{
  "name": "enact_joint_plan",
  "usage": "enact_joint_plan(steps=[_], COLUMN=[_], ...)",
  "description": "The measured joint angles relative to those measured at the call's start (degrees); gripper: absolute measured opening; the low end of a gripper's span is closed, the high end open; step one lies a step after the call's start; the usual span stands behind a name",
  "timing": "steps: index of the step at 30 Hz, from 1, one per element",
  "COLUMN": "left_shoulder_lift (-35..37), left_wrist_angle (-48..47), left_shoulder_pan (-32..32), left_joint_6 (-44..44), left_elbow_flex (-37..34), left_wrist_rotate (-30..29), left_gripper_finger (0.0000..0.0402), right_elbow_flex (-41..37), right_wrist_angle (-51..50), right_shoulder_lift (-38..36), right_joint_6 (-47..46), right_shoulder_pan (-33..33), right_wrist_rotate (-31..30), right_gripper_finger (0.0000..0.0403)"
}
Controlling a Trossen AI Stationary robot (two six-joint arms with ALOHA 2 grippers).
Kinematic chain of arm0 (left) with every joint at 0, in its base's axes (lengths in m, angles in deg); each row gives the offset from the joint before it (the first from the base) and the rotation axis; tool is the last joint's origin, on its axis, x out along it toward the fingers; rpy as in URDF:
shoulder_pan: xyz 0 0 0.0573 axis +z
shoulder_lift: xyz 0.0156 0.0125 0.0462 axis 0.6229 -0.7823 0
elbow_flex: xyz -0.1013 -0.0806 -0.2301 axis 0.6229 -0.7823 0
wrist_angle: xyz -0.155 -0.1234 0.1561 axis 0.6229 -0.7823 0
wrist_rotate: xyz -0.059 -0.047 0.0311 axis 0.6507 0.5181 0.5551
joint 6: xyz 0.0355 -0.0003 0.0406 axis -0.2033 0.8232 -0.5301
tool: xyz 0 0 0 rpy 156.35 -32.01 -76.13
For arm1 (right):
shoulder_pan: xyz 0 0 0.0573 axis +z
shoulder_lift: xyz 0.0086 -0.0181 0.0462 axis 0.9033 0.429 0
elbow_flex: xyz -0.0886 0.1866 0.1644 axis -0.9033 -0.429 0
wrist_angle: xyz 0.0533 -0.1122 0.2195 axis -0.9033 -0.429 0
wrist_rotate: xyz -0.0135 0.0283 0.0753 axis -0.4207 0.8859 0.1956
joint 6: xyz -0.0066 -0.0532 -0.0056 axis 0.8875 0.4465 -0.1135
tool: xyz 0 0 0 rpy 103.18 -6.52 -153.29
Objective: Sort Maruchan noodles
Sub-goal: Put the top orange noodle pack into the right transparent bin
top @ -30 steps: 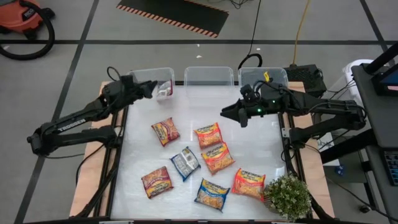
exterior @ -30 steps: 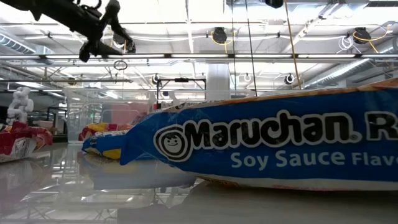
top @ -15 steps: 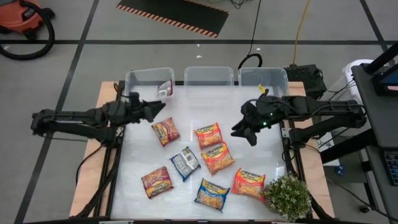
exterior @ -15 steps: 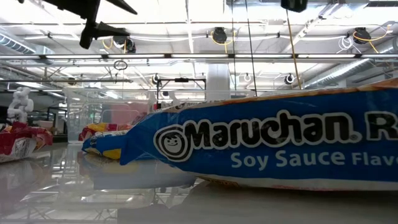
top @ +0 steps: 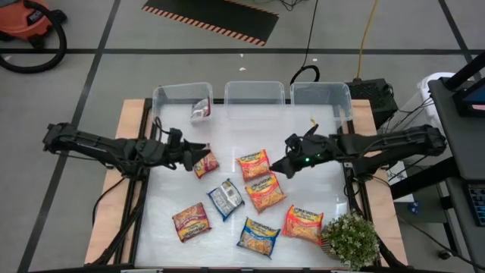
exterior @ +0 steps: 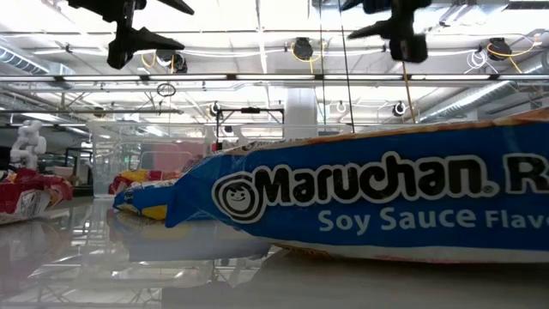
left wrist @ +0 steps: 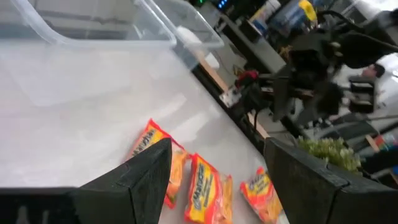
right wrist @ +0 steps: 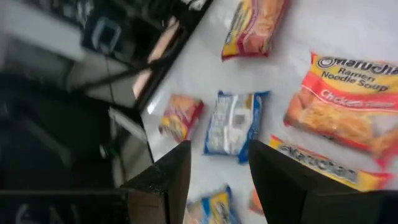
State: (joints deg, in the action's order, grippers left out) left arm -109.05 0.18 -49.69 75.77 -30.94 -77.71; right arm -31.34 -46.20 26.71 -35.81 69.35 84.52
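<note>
Held high with partly open fingers, the left claw [top: 198,154] hangs over a red packet [top: 203,161] to grab it, while the right claw [top: 279,167], also open, waits near orange ones [top: 255,162].

Blue packet [exterior: 377,202], low view: "Maruchan", "Soy Sauce Flav…" cut off at edge, letter "R" after brand. Orange packet [right wrist: 348,102], right wrist view: "Maruchan Ramen Noodle Soup", "Chicken". Other packets illegible.

Eight noodle packets [top: 264,192], three bins [top: 254,92], one plant [top: 349,239].
</note>
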Motion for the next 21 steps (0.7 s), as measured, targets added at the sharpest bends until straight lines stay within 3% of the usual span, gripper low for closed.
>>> enact_joint_plan(steps=[7,21], left_shoulder_lift=[-0.02,-0.01], left_wrist_angle=[-0.93,-3.59], left_shoulder_pan=[-0.49,-0.54], left_joint_6=[-2.44,-4.20], left_elbow_flex=[-0.02,-0.02], left_wrist_rotate=[0.31,2.61], left_gripper_finger=[0.0259,0.0259], right_elbow_flex=[-6.77,-8.37], right_wrist_angle=[2.94,9.65], right_shoulder_lift=[5.24,21.17], right_joint_6=[-10.64,-10.86], right_shoulder_pan=[-0.72,-8.17], right_wrist_rotate=[-7.16,-5.59], right_gripper_finger=[0.0155,0.0155])
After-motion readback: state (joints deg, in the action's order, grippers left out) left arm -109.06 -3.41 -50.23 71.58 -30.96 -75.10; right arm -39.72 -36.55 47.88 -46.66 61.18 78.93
